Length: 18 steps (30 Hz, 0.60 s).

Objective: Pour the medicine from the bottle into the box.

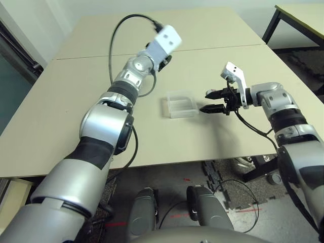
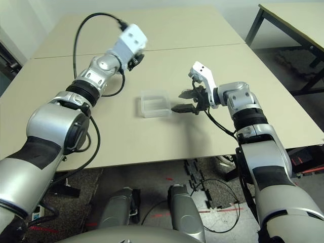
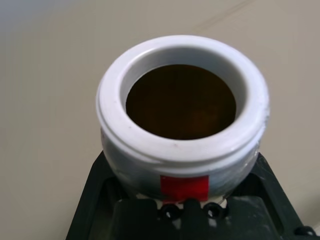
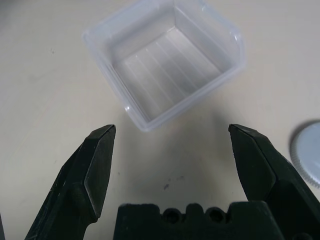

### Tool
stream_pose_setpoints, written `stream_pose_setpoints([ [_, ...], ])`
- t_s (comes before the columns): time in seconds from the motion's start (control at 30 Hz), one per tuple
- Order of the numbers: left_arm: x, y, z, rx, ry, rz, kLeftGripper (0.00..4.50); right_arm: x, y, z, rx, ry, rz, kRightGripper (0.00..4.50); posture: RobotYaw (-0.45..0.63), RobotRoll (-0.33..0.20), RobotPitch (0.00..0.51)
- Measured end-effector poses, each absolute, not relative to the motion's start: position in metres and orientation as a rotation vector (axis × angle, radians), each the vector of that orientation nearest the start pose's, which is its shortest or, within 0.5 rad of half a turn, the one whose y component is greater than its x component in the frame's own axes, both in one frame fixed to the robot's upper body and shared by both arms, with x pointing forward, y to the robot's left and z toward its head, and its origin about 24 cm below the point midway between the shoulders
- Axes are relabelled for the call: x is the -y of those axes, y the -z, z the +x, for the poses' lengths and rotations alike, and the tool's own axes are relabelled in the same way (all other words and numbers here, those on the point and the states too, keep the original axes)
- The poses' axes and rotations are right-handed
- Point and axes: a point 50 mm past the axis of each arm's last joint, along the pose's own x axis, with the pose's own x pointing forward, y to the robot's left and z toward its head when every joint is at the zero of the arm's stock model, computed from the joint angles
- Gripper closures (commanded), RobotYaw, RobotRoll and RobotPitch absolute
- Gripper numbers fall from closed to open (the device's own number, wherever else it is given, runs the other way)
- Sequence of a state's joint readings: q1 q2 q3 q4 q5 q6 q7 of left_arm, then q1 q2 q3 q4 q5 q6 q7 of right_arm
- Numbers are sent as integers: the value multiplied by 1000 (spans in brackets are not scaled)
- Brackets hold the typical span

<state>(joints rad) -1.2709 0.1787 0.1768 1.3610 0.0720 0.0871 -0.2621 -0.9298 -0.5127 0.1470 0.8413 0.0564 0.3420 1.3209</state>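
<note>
The box [image 4: 167,62] is clear plastic, rectangular with rounded corners and a ridged floor, resting on the beige table [image 1: 91,106] just ahead of the right gripper [image 4: 172,150], whose black fingers stand apart, touching nothing. A grey ribbed cap [image 4: 307,157] is cut off at the frame edge. The left gripper [image 3: 185,210] is clamped on the bottle [image 3: 182,115]: round, white-rimmed, red stripe, dark interior, contents indistinct

A: What can't you make out?

B: The bottle [image 3: 182,117] hides the left gripper's fingertips [image 3: 97,200], and its dark inside shows no contents I can read.

A: Anything cut off?

B: A round ribbed cap [image 4: 307,157], at three o'clock in the right wrist view, is sliced by the frame's edge.
</note>
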Motion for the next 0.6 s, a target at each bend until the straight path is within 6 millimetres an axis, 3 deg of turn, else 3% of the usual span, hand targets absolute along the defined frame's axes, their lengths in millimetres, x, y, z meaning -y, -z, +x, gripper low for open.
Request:
stream_pose_setpoints([
  [0.17,-137,-126,418,-331,200,-3,1945,193,-136,364,-515,-1137,-255,0,2,0,53],
  [0.4,-141,-122,417,-363,133,-75,1945,192,-135,364,-520,-1142,-278,0,2,0,48],
  [0.5,-141,-126,418,-341,167,116,1945,192,-134,364,-520,-1143,-278,0,6,0,50],
  [0.6,-140,-154,425,-224,231,468,1946,192,-134,364,-522,-1142,-278,0,14,0,50],
])
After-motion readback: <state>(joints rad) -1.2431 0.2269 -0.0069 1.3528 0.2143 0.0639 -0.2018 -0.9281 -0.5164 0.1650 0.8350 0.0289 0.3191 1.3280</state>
